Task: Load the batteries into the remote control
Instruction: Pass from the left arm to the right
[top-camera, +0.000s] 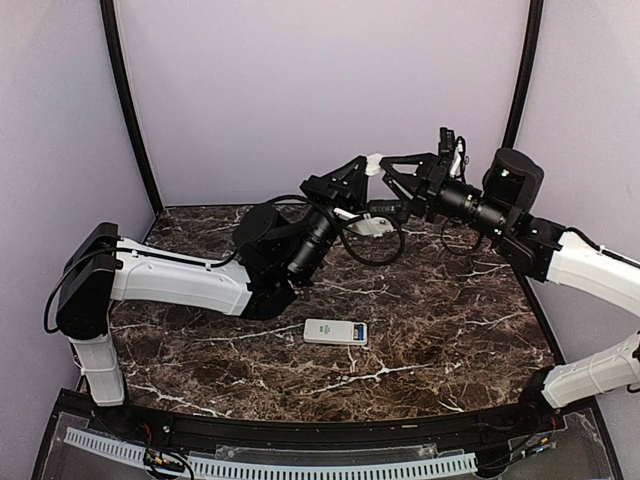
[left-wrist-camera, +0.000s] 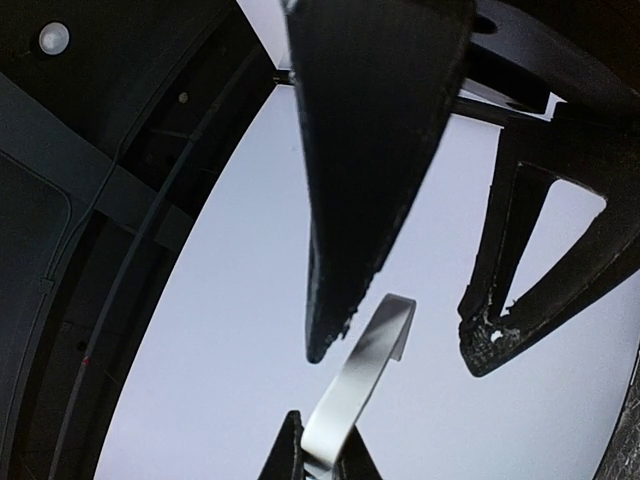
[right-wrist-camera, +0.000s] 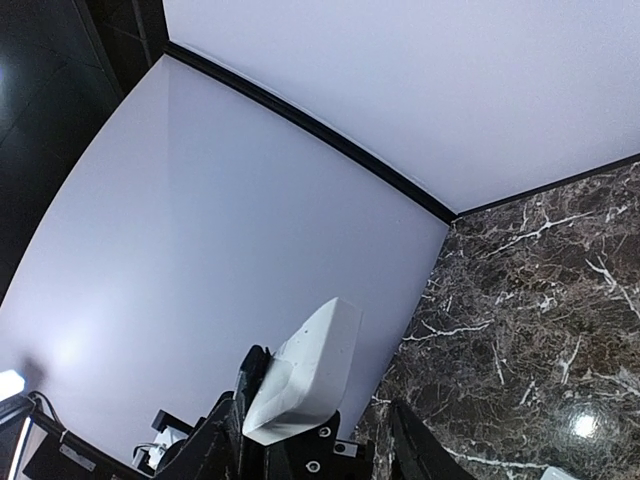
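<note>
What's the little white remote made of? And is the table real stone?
The remote control looks like smooth matte white plastic, with an open battery compartment, something blue in it, at one end. The table looks like polished dark marble, white-veined and reflecting a lamp in the right wrist view, though it may be printed laminate.

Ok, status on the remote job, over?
Left gripper shut on a thin white panel, mid-air. Right gripper jaws apart around it. Remote control flat on the table, untouched. Nothing blocking it.
</note>
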